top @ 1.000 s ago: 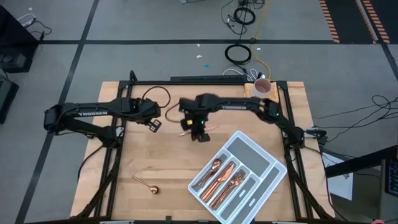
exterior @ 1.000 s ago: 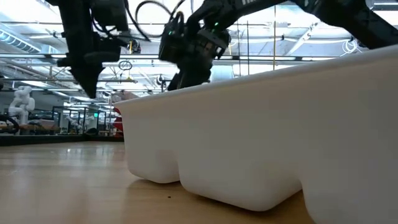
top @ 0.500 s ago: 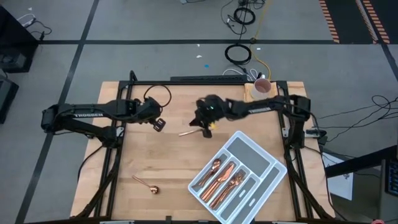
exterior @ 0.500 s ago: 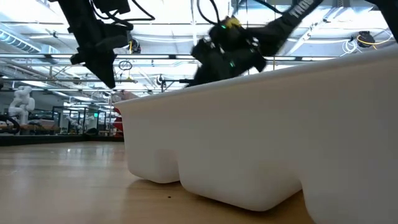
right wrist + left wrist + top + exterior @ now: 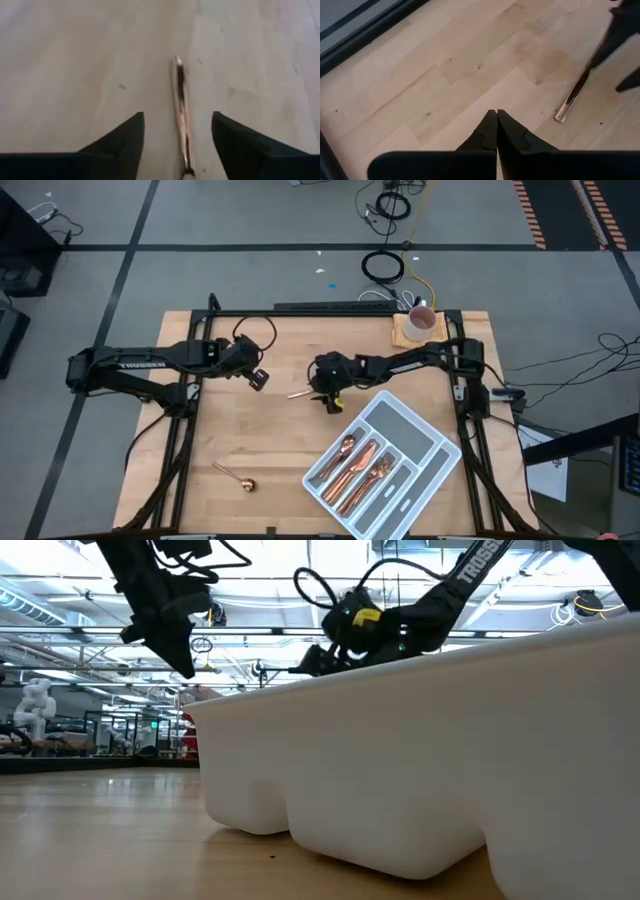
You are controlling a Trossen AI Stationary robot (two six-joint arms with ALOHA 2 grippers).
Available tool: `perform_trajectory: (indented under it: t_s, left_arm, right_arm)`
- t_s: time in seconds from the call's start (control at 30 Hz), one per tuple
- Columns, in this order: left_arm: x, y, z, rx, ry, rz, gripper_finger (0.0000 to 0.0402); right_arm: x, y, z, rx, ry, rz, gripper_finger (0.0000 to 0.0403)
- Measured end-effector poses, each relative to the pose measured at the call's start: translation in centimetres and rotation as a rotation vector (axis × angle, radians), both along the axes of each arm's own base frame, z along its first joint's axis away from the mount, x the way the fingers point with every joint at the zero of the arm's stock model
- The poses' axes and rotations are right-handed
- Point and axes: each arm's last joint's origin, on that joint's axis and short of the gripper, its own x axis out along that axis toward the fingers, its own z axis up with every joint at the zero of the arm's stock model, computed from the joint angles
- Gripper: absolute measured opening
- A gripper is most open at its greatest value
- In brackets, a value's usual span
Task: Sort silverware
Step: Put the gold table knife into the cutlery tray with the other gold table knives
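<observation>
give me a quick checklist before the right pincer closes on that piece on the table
1. Right pincer open: ok, fingers spread wide.
2. Copper utensil between the fingers: ok, it runs down the gap.
3. Utensil flat on the table: ok.
4. Left pincer out of the way: ok, shut and hanging off to the side.
5. Which type of utensil it is: cannot tell, only its handle shows.
6. Tray has room: ok, its large compartment looks empty.
</observation>
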Motion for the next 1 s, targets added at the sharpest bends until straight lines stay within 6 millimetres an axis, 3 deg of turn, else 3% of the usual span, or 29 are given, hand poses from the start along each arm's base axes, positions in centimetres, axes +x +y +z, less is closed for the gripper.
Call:
perform_trajectory:
  t_s: [0.2,0.57,0.73,1.0]
  left_arm:
    - [0.0,0.0,-0.4,0.009,0.008,-0.017,0.0]
    - [-0.7,-0.2,-4.1,-0.032,0.051,-0.004,0.0017]
    - [-0.8,-0.2,-5.4,-0.031,0.028,-0.004,0.0019]
    - [-0.8,-0.2,-6.2,-0.031,0.001,-0.007,0.002]
  right_arm:
    - [0.2,-0.4,-1.8,0.011,0.05,-0.026,0.0237]
    - [0.2,-0.9,-6.2,0.179,0.17,-0.182,0.0202]
    - [0.2,-0.9,-7.2,0.161,0.197,-0.217,0.0149]
    - [0.2,-1.1,-7.3,0.114,0.195,-0.239,0.0014]
